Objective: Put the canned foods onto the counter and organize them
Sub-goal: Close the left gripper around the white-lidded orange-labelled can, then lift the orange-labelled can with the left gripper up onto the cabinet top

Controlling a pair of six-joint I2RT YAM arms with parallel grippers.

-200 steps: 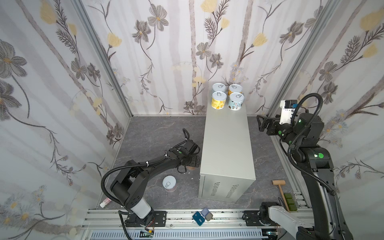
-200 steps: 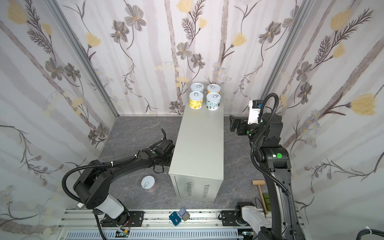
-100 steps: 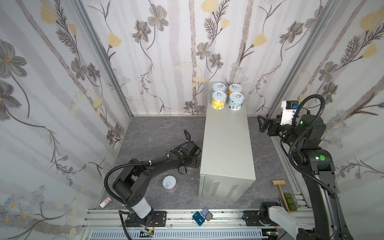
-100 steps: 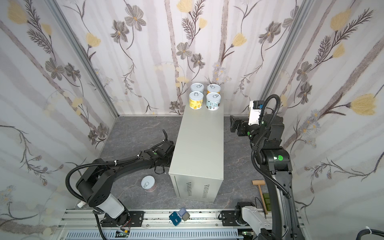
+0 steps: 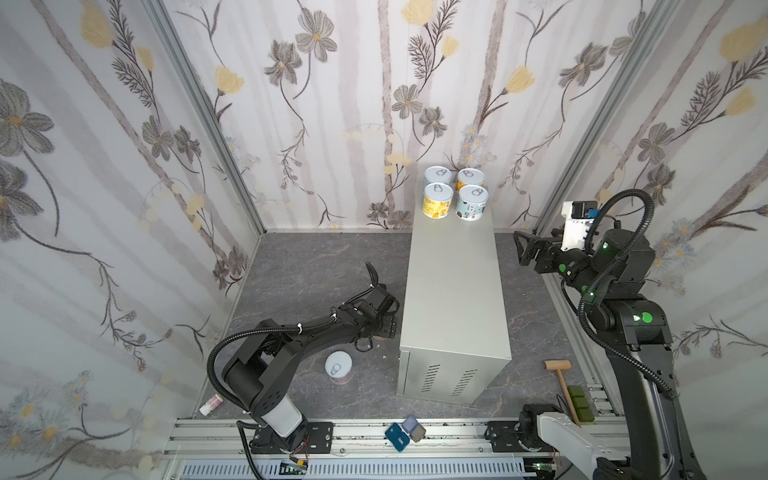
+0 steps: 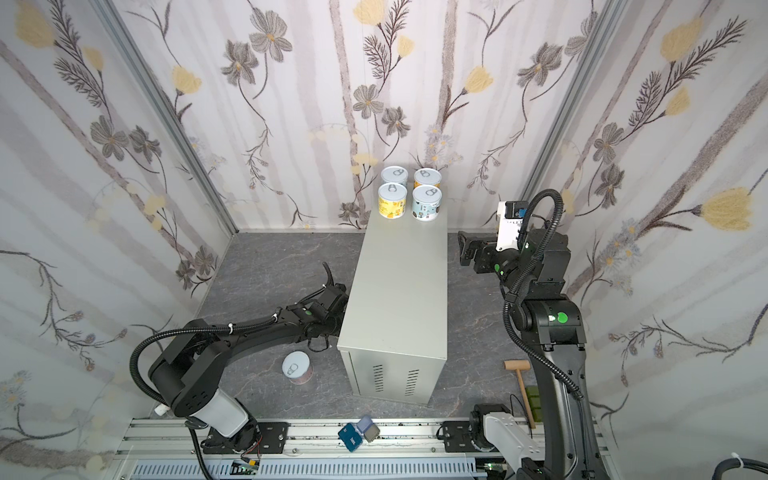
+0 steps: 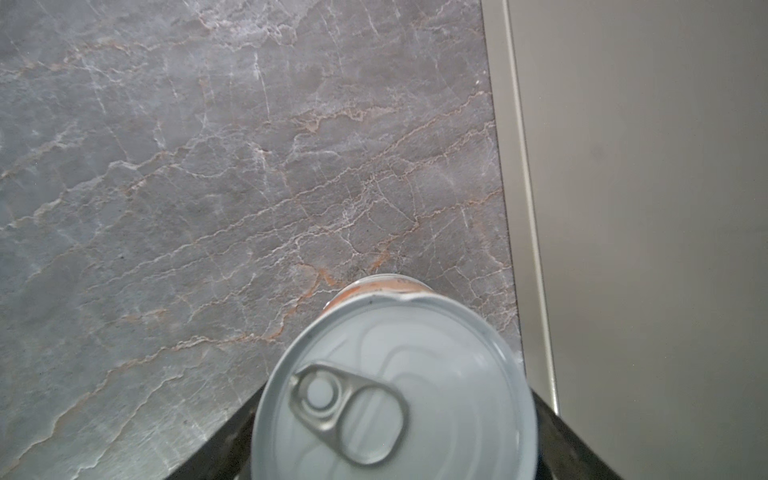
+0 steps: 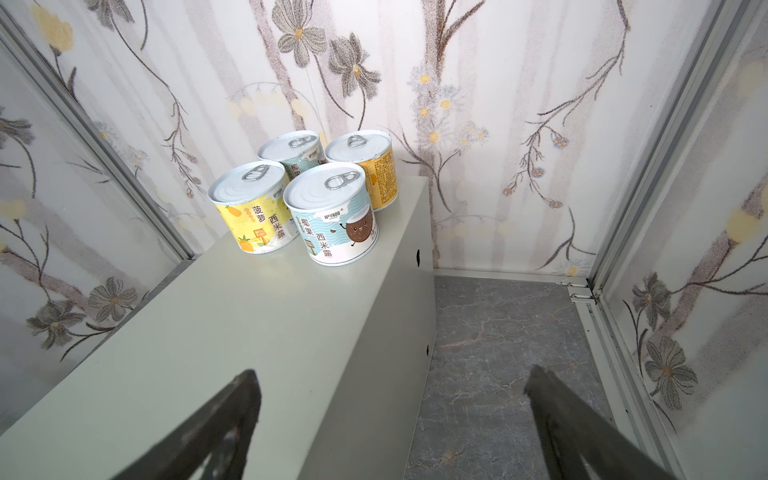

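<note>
Here the left gripper (image 7: 397, 419) has its jaws on both sides of a salmon can (image 7: 415, 345), low in the left wrist view; whether they press it, I cannot tell. The can is upright on the marbled floor (image 7: 208, 166), just beside the counter (image 5: 453, 291) wall.

In both top views the right gripper (image 5: 520, 249) hangs at the right of the counter, jaws wide and empty.

A pink can (image 5: 338, 368) stands alone on the floor, lower centre.

On the counter's far end, upper centre, stand a yellow can (image 5: 437, 201), a light blue can (image 5: 471, 204), a second blue can (image 5: 437, 176) and an orange can (image 5: 471, 179), close together.
</note>
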